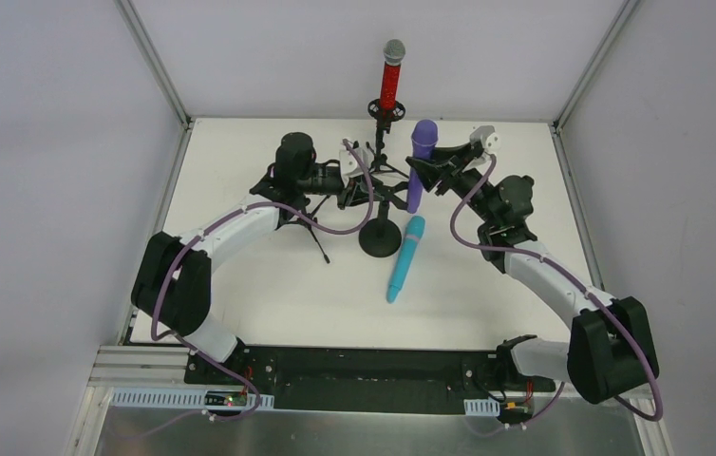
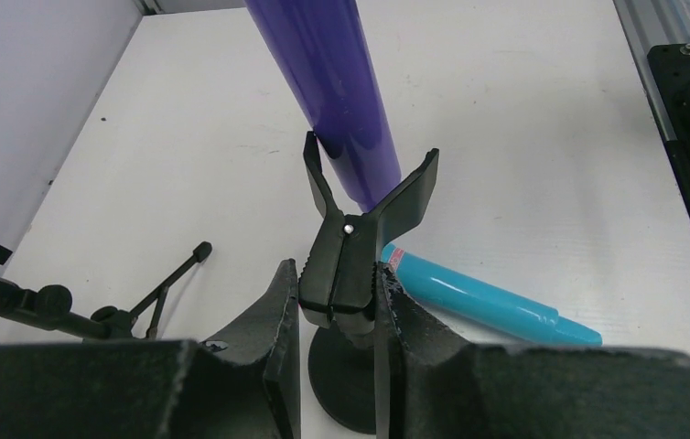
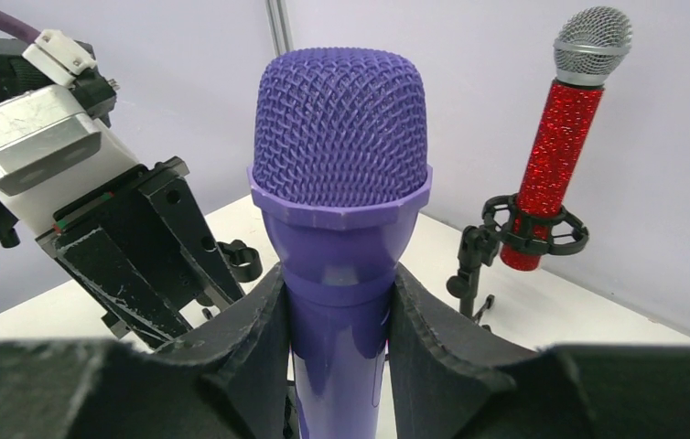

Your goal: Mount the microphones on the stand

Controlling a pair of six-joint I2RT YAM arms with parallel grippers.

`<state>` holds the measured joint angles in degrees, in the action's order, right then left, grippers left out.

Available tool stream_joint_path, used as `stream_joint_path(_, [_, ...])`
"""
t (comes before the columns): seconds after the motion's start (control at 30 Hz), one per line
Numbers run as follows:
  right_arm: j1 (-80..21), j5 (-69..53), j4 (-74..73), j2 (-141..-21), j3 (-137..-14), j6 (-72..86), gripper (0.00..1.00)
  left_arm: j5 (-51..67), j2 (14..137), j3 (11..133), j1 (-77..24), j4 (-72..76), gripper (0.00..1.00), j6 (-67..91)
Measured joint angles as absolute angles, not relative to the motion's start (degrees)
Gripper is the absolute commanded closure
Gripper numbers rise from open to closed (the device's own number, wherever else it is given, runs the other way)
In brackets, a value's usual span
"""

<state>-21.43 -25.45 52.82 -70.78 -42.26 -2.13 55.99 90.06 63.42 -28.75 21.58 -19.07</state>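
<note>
Purple microphone (image 3: 341,183) stands upright in my right gripper (image 3: 339,285), pads clamped on its barrel just below the head. Its tail is down at the forked clip (image 2: 346,240) of the round-based stand (image 1: 379,237), though I can't tell if it is seated. My left gripper (image 2: 337,274) is squeezed shut on that clip's body, steadying it. At the far edge the red microphone (image 1: 391,81) sits in its cradle. The cyan microphone (image 1: 405,258) lies flat on the table (image 1: 269,294), just near-right of the stand. The purple body looks stiff, smooth, probably light and a little slippery, so I'd hold the barrel, never the mesh.
</note>
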Motion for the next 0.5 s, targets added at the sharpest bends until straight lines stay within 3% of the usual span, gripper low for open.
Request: stream_joint_path(0.5, [-25.9, -24.4, 61.2, -72.9, -41.0, -1.5, 1.0, 56.5, 90.5, 63.8, -28.4, 21.5, 1.0, -19.0])
